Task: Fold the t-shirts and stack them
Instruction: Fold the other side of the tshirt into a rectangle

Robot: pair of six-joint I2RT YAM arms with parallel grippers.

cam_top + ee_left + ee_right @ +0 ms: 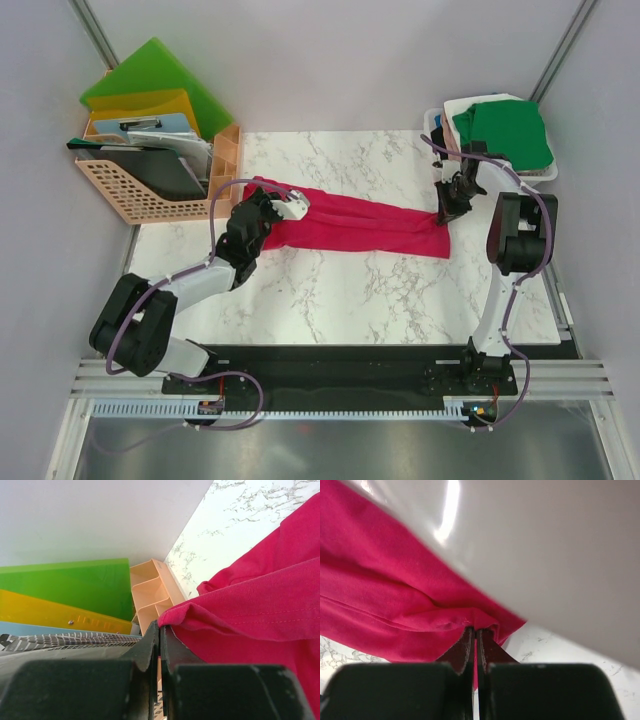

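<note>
Both arms reach in with bent elbows. The left gripper is pinched tight on one end of the crimson t-shirt, and the right gripper is clamped on the other. The soft cloth is stretched in a long, rumpled band across the glossy marble table at centre frame. A green t-shirt tops the pile at upper right.
</note>
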